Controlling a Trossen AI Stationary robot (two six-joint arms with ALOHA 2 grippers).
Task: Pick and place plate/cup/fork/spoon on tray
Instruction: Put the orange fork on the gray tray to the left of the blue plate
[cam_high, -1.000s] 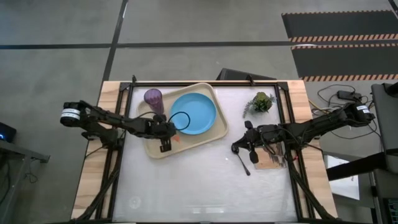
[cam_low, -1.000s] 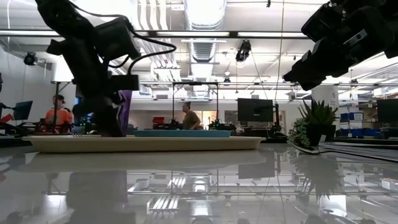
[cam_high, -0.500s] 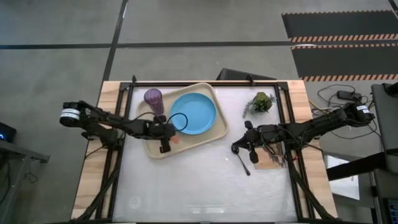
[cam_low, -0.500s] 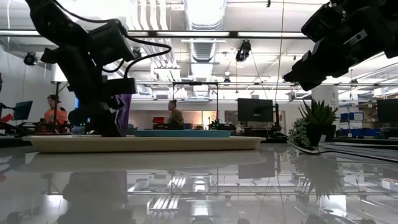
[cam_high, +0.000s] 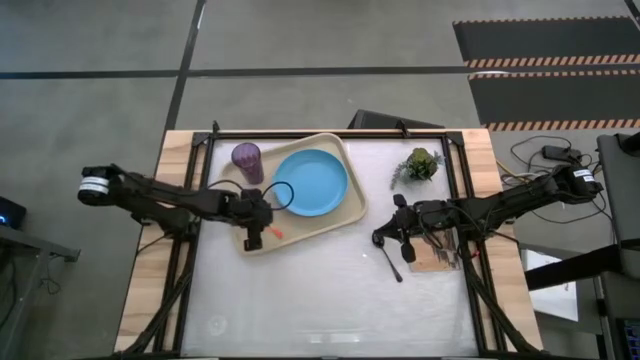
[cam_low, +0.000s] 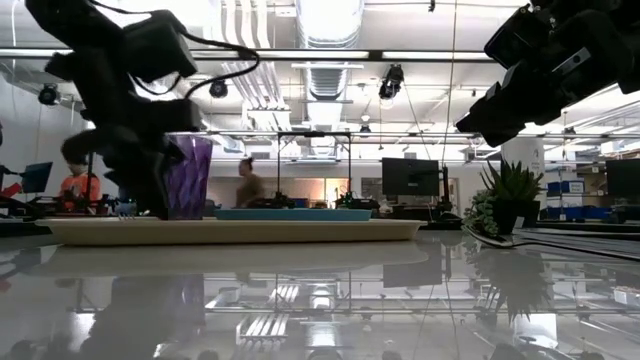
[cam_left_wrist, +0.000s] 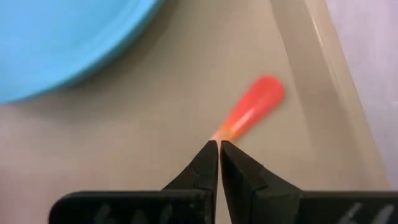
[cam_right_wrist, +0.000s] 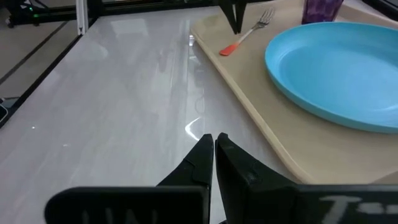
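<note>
Your spoon (cam_high: 391, 262) lies on the table between the tray (cam_high: 345, 214) and a picture book (cam_high: 436, 258), handle toward the near edge. Right gripper (cam_high: 381, 240), fingers closed and empty, hovers beside it; the left gripper (cam_left_wrist: 219, 149) is closed above the fork (cam_left_wrist: 252, 112).

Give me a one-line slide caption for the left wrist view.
Left gripper shut and empty above the fork lying on the tray, beside the plate.
</note>
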